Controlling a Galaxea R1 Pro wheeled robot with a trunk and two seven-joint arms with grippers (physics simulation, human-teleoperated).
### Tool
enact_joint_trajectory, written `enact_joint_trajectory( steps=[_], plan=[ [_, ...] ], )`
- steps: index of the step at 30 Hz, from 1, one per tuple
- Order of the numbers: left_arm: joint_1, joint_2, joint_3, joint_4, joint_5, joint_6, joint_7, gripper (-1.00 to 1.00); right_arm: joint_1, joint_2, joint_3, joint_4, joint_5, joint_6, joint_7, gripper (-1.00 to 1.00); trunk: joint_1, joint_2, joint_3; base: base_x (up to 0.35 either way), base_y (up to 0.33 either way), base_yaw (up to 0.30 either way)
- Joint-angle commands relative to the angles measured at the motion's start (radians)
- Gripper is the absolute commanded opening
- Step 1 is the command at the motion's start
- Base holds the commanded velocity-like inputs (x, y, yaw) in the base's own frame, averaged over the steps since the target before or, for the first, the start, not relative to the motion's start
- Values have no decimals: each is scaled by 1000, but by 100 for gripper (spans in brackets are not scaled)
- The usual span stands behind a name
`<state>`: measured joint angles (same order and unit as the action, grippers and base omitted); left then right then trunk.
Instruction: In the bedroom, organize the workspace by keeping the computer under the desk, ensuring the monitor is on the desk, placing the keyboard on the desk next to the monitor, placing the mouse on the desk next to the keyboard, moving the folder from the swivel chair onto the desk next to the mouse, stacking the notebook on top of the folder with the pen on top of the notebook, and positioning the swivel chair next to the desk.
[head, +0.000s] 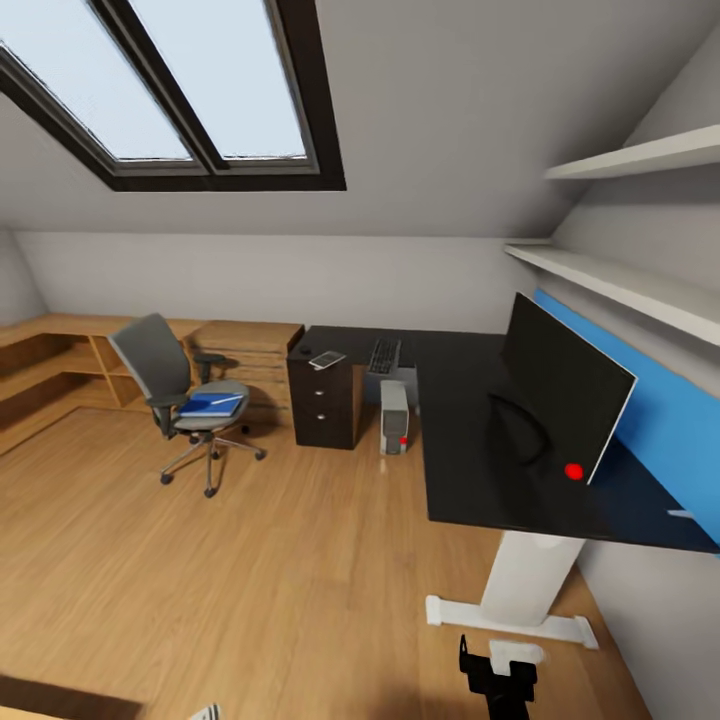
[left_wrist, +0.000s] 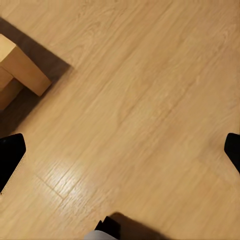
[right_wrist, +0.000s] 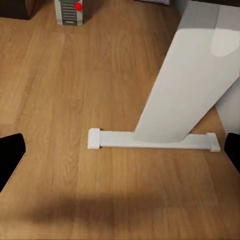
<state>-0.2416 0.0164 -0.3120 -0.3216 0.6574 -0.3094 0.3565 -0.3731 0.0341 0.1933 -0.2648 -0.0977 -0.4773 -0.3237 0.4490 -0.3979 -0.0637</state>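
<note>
From my head camera, the blue folder (head: 212, 404) lies on the swivel chair (head: 175, 390) at ten o'clock, well apart from the table (head: 470, 450). Both wrist views show my hands spread, empty. Driving over, I risk nudging the chair and sliding the folder off.

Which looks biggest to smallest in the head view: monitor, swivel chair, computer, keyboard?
1. monitor, though it is nearest the camera
2. swivel chair
3. computer
4. keyboard, close to the computer, so unsure
</note>
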Motion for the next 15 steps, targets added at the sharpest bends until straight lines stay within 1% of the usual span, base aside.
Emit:
enact_joint_trajectory(
  steps=[1,15],
  plan=[
    [-1,1,-9,-1,7,-3,6,100,-1,0,9,1,-10,-4,-5,100,1,-2,-2,206,245,0],
    [-1,0,-8,-1,7,-3,6,100,-1,1,11,1,-8,-3,-5,100,1,-2,-2,206,245,0]
  ],
)
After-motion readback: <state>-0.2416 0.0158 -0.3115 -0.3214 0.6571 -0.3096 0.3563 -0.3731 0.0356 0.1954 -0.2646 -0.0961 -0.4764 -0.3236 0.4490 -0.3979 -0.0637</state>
